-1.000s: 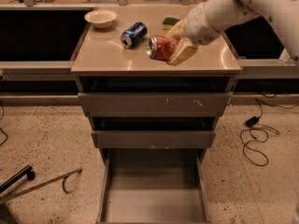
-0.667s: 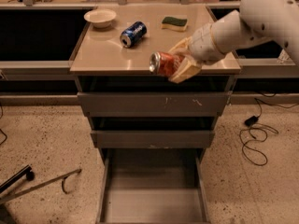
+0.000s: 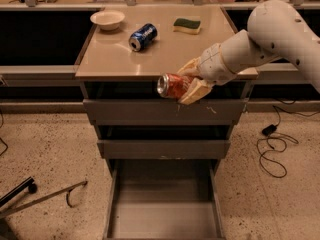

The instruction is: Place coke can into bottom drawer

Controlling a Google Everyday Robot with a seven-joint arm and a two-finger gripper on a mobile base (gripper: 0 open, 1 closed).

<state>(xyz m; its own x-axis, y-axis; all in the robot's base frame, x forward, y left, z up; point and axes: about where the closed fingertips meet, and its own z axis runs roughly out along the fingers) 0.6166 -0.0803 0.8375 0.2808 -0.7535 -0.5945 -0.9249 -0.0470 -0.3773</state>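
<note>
Since before, we carried coke can (image 3: 171, 85) past the counter (image 3: 125, 59) edge | gripper (image 3: 189, 81) pinches it sideways before the top drawer (image 3: 150, 112) | we see bottom drawer (image 3: 165, 218) open below

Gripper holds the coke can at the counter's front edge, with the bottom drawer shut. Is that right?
No: the camera view shows the bottom drawer pulled open. The gripper does hold the coke can at the counter's front edge.
</note>
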